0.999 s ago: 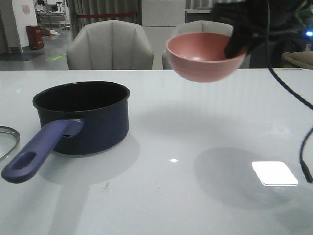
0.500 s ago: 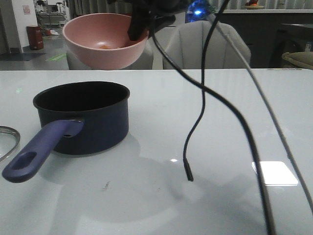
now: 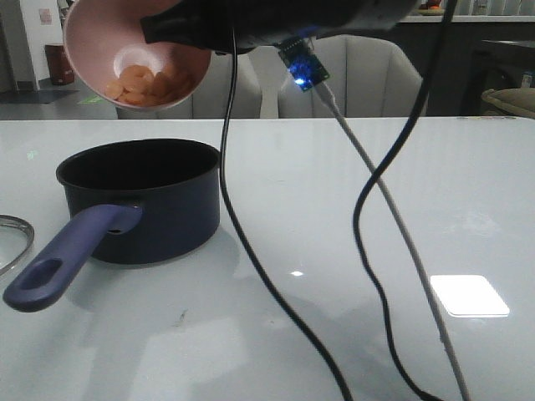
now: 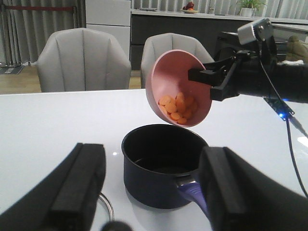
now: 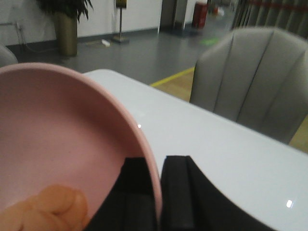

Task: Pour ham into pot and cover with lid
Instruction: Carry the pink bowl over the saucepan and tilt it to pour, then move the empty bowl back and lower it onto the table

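right gripper (image 5: 158, 192) clamped on the rim of a round pink bowl (image 3: 92, 42), one black finger inside the wall and one outside, pads (image 5: 179, 192) pressed close with only the thin rim between. held high above the table and tipped steeply, mouth turned toward the left arm's camera. left gripper (image 4: 151, 192) spread wide apart, holding nothing, hovering high above the table with the pot seen between its two dark fingers (image 4: 82, 187).

inside the tilted bowl, small flat pale orange slices of ham (image 3: 146, 83) gathered in a heap against the lower wall, none seen outside it. directly below, a dark navy round saucepan (image 3: 159, 209) stood upright on the table, black inside; no slices visible in it from the front, and only a dim sheen on its floor from the left wrist view. long lighter-blue handle (image 3: 67, 255) with a hole near its end pointed toward the robot and slightly left.

at the far left edge of the front view, just a curved sliver of the steel-rimmed clear glass lid (image 3: 15, 242) lay flat on the glossy white table (image 3: 351, 209), near the handle but apart from it; knob out of frame. black and grey cables (image 3: 376, 242) hung down from the right arm across the front view, right of the pot. pale upholstered chairs (image 4: 83, 57) stood behind the table.
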Available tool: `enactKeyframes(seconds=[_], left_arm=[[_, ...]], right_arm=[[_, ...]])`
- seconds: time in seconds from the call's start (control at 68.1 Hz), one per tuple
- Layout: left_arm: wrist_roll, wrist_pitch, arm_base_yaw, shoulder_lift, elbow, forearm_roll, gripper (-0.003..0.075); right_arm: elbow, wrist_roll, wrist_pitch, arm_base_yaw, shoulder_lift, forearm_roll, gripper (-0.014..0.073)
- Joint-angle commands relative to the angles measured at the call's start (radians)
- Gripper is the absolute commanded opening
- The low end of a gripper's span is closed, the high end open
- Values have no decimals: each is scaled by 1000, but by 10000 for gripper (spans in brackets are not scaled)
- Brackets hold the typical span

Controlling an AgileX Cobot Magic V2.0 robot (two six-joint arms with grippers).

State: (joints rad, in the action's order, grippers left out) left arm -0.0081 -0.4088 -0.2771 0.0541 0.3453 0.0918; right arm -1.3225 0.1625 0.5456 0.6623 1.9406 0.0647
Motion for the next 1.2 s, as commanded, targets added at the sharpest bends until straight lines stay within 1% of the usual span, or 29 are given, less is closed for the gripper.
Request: enactKeyframes(seconds=[0.0,0.206,0.264,0.353,0.485,0.558,0.602,0.676,0.735,0.837,0.911,0.926,0.97,0.984,0.999,1.043,1.058,1.072,1.117,1.19], left_arm=[[-1,79,-6,13,27,3,458],[-1,79,-6,13,27,3,458],[-1,79,-6,13,27,3,458],[-1,79,-6,13,27,3,458],[-1,79,-6,13,27,3,458],[-1,79,-6,13,27,3,458],[-1,79,-6,13,27,3,458],[-1,79,-6,13,27,3,458],[-1,79,-6,13,27,3,458],[-1,79,-6,13,27,3,458],[-1,79,-6,13,27,3,459],[-1,79,-6,13,27,3,459],[-1,79,-6,13,27,3,458],[-1,79,-6,13,27,3,458],[-1,79,-6,13,27,3,458],[-1,79,-6,13,27,3,458],[-1,79,-6,13,27,3,458],[-1,79,-6,13,27,3,458],[-1,79,-6,13,27,3,458],[-1,79,-6,13,27,3,458]], right_arm=[[6,139,262,6,-42,-13,139],[9,505,412,54,25,2,139],[9,629,477,71,47,14,139],[9,779,570,84,85,20,139],[9,940,744,85,160,21,139],[9,1016,742,84,183,21,139],[9,1038,742,84,197,13,139],[9,1031,742,84,207,13,139],[9,985,742,84,210,25,139],[9,846,742,84,188,81,139],[9,703,739,84,153,163,139],[9,703,737,84,149,171,139],[9,622,719,84,121,225,138],[9,612,719,84,117,225,138],[9,570,703,84,105,255,138],[9,531,683,84,85,283,138],[9,496,648,84,68,307,138],[9,488,648,84,64,307,138],[9,439,579,84,33,323,138],[9,396,441,84,-13,324,138]])
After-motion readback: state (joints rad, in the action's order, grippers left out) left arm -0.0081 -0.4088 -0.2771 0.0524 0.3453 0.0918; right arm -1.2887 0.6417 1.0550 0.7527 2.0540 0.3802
